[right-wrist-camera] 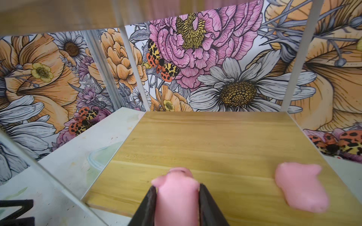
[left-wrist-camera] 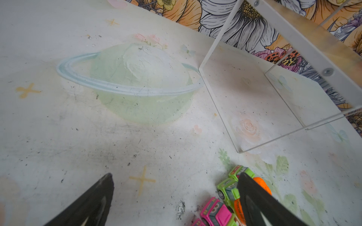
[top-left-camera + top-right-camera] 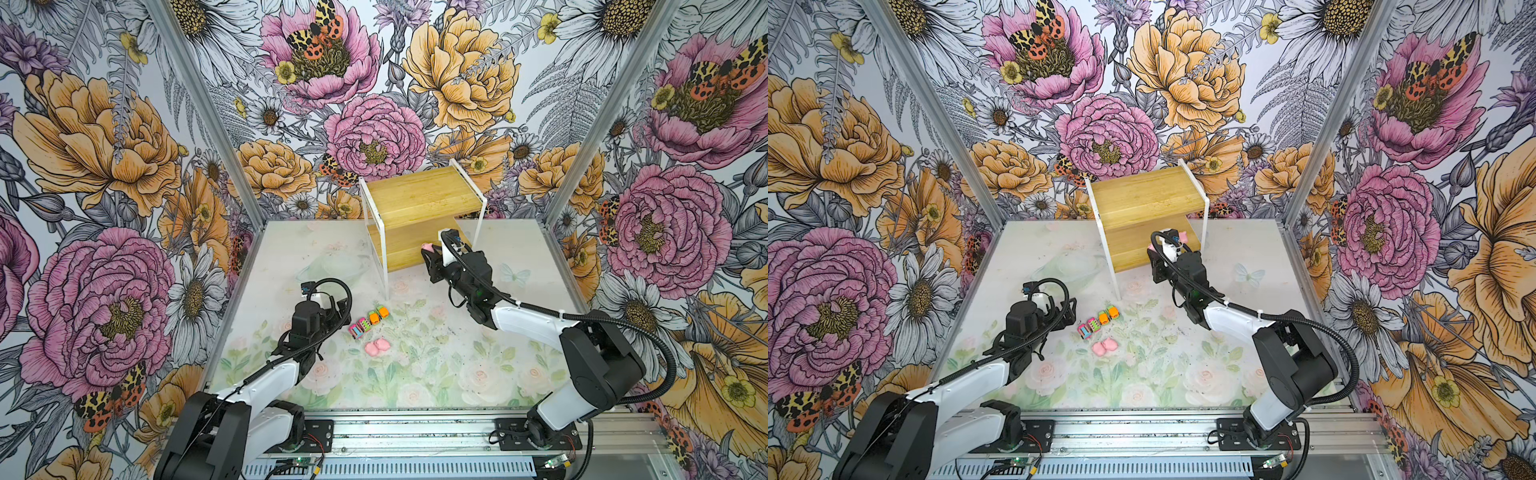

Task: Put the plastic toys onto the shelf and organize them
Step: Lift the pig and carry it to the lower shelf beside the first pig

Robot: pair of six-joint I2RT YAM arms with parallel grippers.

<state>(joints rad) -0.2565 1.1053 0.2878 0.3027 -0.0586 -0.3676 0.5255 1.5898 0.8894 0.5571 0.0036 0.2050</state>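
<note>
My right gripper [image 1: 177, 187] is shut on a pink pig [image 1: 177, 197], holding it just over the front of the shelf's lower bamboo board [image 1: 215, 140]; in a top view this pig [image 3: 428, 248] shows at the gripper's tip [image 3: 430, 254]. A second pig [image 1: 301, 189] lies on that board beside it, also seen in a top view [image 3: 1181, 237]. The shelf [image 3: 415, 195] stands at the back. On the table sit two pink cars [image 3: 358, 331], two orange-and-green cars [image 3: 377, 314] and two pigs [image 3: 376, 347]. My left gripper [image 2: 175, 175] is open just left of the cars [image 2: 228, 188].
Flower-printed walls close in the table on three sides. The shelf's white front leg [image 3: 386, 286] stands on the mat just behind the row of cars. An aluminium rail [image 3: 415, 428] runs along the front edge.
</note>
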